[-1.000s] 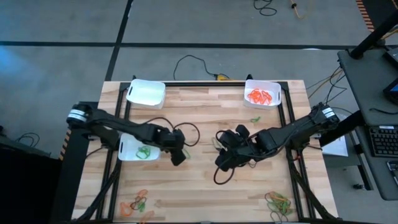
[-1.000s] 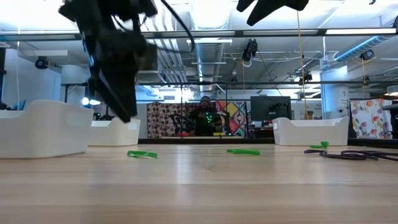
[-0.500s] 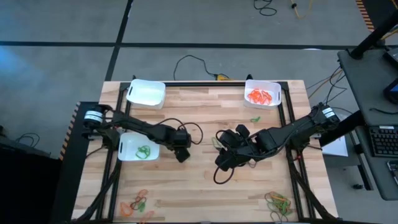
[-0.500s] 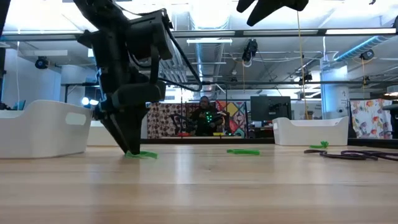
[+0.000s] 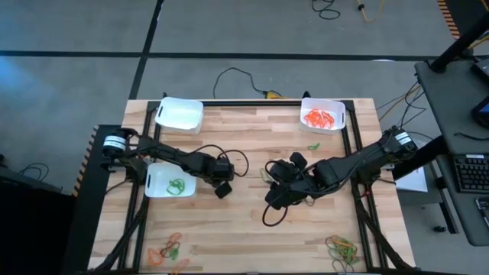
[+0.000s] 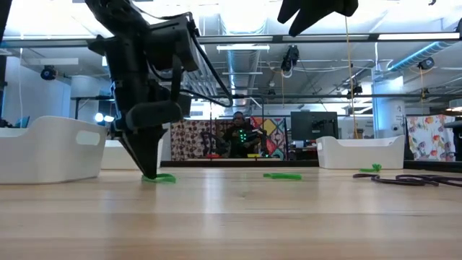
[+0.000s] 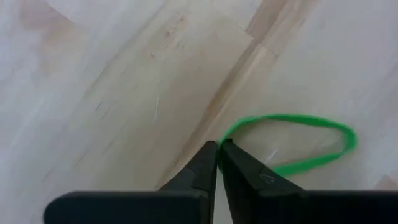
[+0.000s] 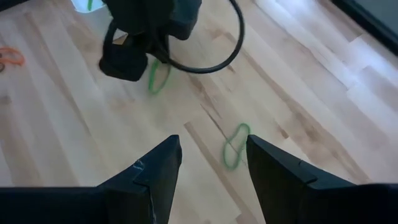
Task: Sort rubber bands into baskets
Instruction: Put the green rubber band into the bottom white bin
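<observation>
Just beside the near-left basket (image 5: 170,183), at its 3 o'clock side on the bare table (image 5: 252,153), lies a green rubber band (image 7: 292,143), a thin flat loop pulled into a long oval. The left gripper (image 7: 217,152) stands tip-down on it, fingers pressed together and pinching one end of the loop, so the band's long axis runs away from the fingertips toward 2 o'clock in the wrist view. In the low view the band (image 6: 160,178) rests on the wood under the tips, not yet lifted.

The basket that already holds green bands is at 9 o'clock from the pinch, close by, so I judge a short lift and carry is what comes next.

The right gripper (image 8: 211,163) hangs near the table's middle, fingers spread and empty, above a second green band (image 8: 235,145).
</observation>
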Robot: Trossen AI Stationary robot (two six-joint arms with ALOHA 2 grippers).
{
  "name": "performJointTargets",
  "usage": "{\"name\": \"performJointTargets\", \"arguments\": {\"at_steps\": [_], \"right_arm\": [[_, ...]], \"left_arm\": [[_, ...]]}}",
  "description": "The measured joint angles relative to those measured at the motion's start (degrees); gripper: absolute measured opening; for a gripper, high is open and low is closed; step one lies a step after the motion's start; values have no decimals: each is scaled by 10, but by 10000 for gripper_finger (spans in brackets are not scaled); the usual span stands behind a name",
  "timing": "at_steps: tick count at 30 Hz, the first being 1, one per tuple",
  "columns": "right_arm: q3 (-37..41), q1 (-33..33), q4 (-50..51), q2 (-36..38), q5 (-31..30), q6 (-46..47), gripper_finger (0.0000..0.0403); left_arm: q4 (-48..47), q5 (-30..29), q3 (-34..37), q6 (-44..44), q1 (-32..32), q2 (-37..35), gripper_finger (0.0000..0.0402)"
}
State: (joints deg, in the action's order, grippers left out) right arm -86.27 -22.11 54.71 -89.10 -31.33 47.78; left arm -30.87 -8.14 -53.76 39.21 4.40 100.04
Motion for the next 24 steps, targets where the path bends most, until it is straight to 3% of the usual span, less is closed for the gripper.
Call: {"name": "performJointTargets", "arguments": {"at_steps": [6,10,19,24], "right_arm": [[19,0,-1,0,-24,-10,178],[36,7,-1,0,-36,-29,178],[66,52,-41,0,-33,-50,178],[77,66,-78,0,-31,-50,178]], "left_arm": [[-42,4,-27,-15,25,-93,1],[-143,4,-54,11,56,-162,0],[-475,15,-72,276,148,-286,0],[-480,11,-25,339,151,-309,0]]}}
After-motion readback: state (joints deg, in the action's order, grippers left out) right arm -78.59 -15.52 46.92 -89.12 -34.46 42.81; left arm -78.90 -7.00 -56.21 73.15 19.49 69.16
